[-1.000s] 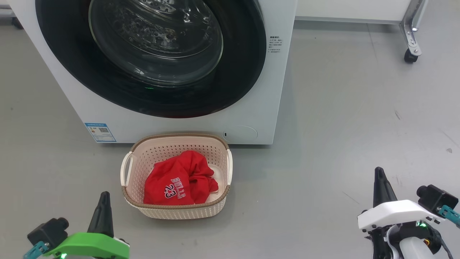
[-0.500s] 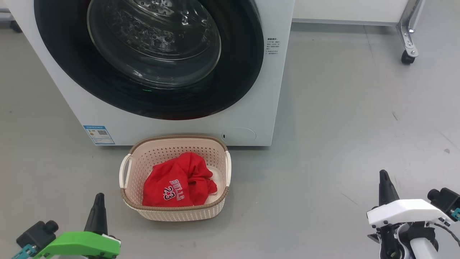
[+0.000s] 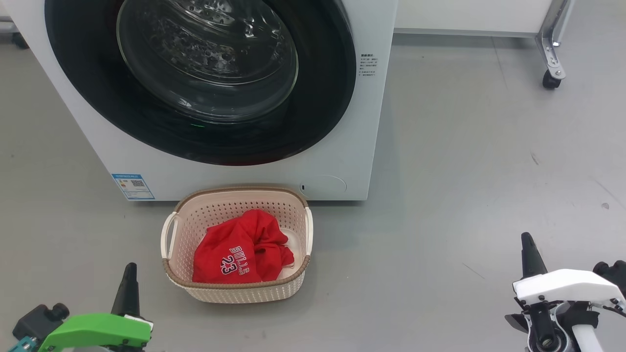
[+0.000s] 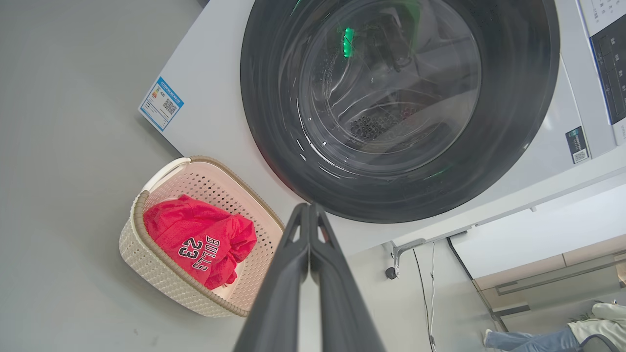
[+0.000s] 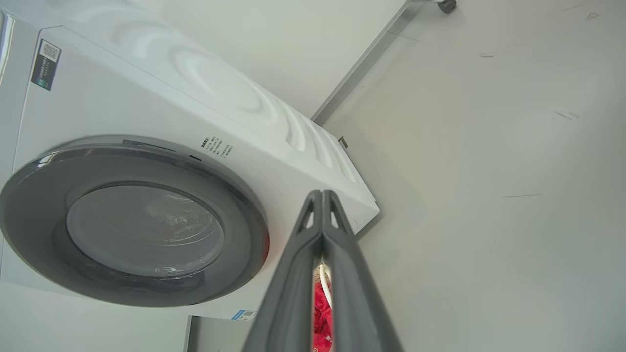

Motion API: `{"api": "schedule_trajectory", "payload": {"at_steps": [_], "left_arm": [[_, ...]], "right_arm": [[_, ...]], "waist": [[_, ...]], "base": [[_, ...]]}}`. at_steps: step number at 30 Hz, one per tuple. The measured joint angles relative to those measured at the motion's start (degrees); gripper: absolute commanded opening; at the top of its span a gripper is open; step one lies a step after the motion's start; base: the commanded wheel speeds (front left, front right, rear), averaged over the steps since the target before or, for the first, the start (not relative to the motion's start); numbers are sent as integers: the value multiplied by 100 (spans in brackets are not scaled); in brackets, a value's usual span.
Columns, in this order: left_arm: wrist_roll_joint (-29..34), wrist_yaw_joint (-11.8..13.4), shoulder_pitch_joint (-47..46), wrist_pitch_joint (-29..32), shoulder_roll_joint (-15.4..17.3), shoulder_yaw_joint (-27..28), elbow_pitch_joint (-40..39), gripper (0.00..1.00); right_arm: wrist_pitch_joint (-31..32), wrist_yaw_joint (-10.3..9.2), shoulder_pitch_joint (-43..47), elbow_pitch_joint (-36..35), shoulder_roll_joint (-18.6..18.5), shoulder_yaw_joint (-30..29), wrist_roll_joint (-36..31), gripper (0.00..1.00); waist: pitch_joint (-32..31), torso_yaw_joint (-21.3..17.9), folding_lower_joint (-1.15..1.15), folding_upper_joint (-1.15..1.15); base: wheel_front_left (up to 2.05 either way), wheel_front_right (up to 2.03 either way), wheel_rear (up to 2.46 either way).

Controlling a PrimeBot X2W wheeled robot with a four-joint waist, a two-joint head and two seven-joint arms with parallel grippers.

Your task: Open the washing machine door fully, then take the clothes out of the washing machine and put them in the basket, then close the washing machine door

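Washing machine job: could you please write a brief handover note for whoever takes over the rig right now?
Left gripper: jaws shut, empty, left of the basket and apart from it.
Right gripper: jaws shut, empty, over the grey floor far to the right.
Red "BULLS 23" jersey clothes lie in the small cream perforated plastic basket, which stands in front of the big white front-loading washing machine.
Its large round black-ringed glass door sits closed against the front.
Done, by the look of it: clothes out, door shut.
Left: nothing apparent; no red shows through the glass.

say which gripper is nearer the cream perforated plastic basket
Left. Left gripper sits just left of the cream perforated basket; right gripper is far to its right.
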Motion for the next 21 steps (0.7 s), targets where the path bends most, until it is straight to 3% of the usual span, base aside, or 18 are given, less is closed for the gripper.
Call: {"api": "schedule_trajectory", "payload": {"at_steps": [21], "left_arm": [[-1351,0,-20,420,0,231,-96,0]], "right_arm": [[423,127,-54,1,16,-321,1475,0]], "waist": [[-61,-52,0,0]], "base": [[0,0,0]]}}
